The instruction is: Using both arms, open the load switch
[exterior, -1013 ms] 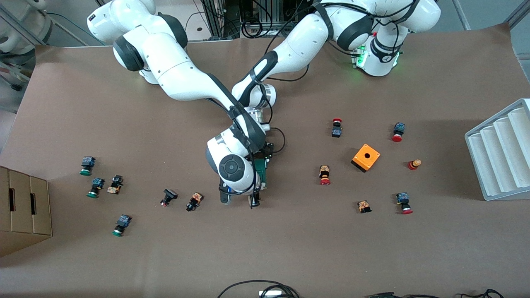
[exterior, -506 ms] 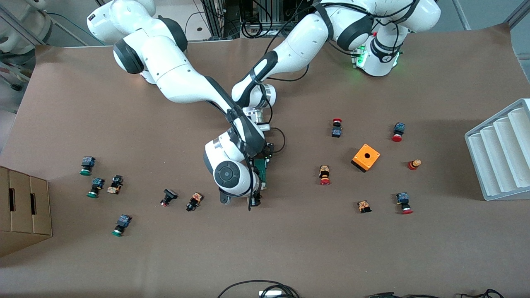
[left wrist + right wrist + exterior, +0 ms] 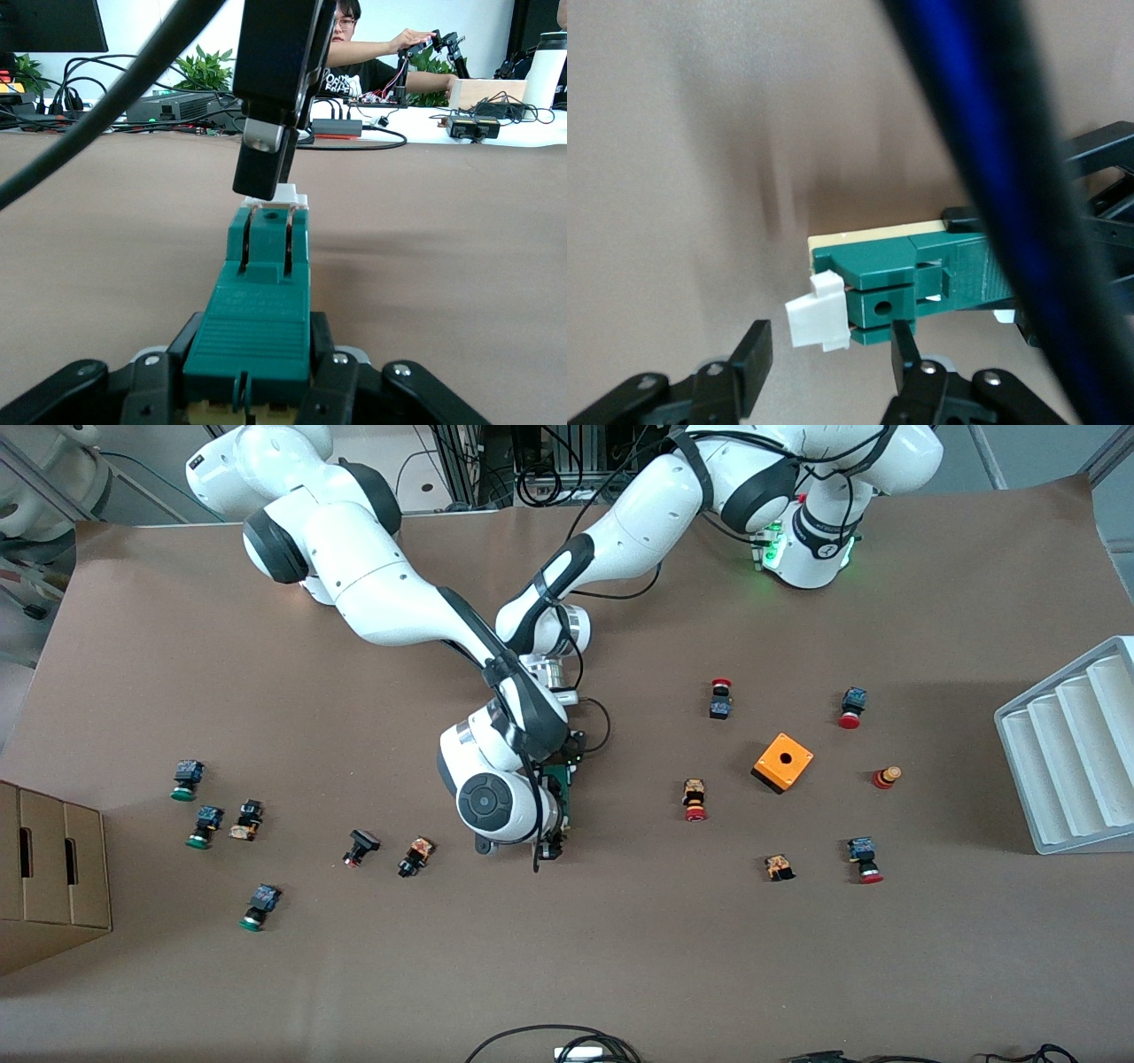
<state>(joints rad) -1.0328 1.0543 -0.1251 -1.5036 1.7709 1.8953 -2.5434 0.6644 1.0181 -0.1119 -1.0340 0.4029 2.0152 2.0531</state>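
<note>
Front view, mid-desk: load switch, slim green bar, held off the brown desk surface between the two arms, largely masked by the right arm's wrist.

Left claw: clenched on the switch's base end, fingers pressed to both sides of the green body.

Right claw: fingers parted, straddling the switch's tip; white block sits between them, one finger at the green body just beside it. Whether either finger touches cannot be told.

Left wrist view: a right-claw finger comes down onto the white block at the bar's end.

Other stock on the desk: orange box with round hole, toward the left arm's end; red-capped push-buttons around it; green-capped push-buttons toward the right arm's end; white ribbed tray at the left arm's edge; cardboard box at the right arm's edge.
</note>
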